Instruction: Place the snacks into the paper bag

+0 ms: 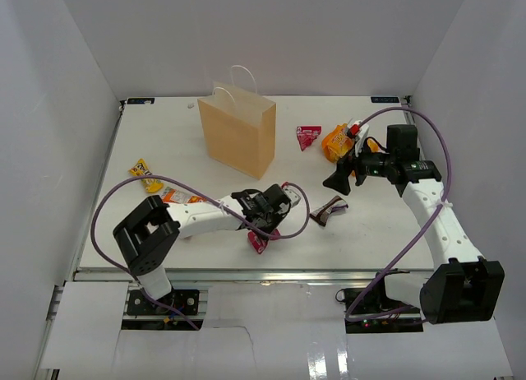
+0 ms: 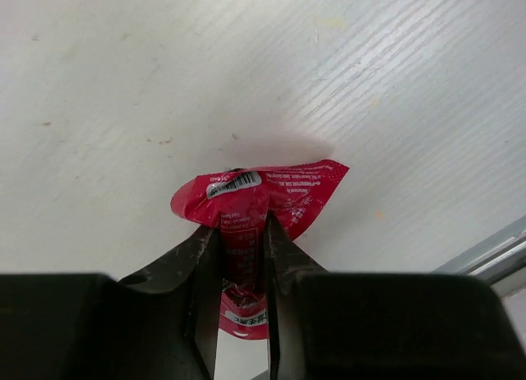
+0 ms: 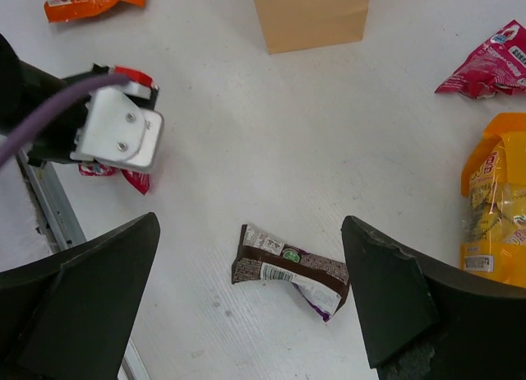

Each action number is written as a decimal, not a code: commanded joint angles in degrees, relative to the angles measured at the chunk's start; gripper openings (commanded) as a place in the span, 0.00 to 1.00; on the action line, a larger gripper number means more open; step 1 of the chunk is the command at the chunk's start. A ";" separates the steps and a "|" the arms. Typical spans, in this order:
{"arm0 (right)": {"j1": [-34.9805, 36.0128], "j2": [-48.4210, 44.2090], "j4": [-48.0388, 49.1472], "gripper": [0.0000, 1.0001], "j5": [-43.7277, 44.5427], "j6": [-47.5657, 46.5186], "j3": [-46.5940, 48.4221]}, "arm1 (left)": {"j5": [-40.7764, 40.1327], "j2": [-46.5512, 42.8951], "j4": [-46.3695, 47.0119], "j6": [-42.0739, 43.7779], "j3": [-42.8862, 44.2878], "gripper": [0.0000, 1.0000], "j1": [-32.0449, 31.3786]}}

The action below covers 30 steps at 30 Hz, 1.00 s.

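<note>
My left gripper (image 2: 241,224) is shut on the magenta-pink packet (image 2: 259,191), pinching its middle low over the table near the front edge; both show in the top view, gripper (image 1: 261,230) and packet (image 1: 258,243). My right gripper (image 3: 251,232) is open and empty, hovering over the dark brown packet (image 3: 288,269), which lies flat (image 1: 330,210). The tan paper bag (image 1: 240,133) stands upright at the back. The red triangular packet (image 1: 307,136) and orange-yellow pouch (image 1: 337,140) lie right of it. The small yellow packet (image 1: 145,174) and orange-white packet (image 1: 179,197) lie at left.
The left arm's wrist (image 3: 119,129) sits left of the brown packet in the right wrist view. The table's metal front edge (image 2: 493,252) is close to the held packet. White walls enclose the table on three sides.
</note>
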 commanded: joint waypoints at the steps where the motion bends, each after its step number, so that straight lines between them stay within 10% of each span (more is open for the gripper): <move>1: -0.42 -1.60 -0.91 0.97 0.64 -2.67 -1.12 | -3.99 -7.59 -0.06 -3.31 2.71 0.20 0.10; 17: -0.77 -2.05 -1.53 0.97 3.02 -4.43 -7.54 | 1.89 3.02 -5.86 3.71 61.93 0.21 24.78; 30: -0.77 -2.39 -1.44 0.97 3.02 -4.26 -8.41 | 2.95 7.87 1.35 7.41 60.39 0.22 29.55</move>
